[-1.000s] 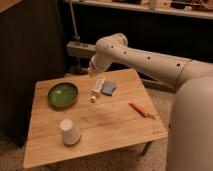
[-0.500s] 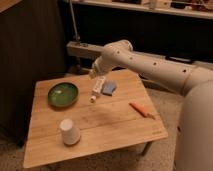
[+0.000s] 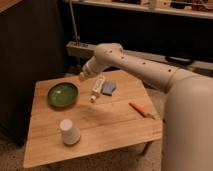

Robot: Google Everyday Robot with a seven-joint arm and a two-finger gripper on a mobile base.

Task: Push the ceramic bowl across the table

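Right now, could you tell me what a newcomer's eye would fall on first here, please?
The large white arm reaching in from the right stands out first, its pincer poised above the far side of the table. Just left of it sits the glossy green ceramic bowl, with an upturned white cup near the front edge and a small orange object toward the right.
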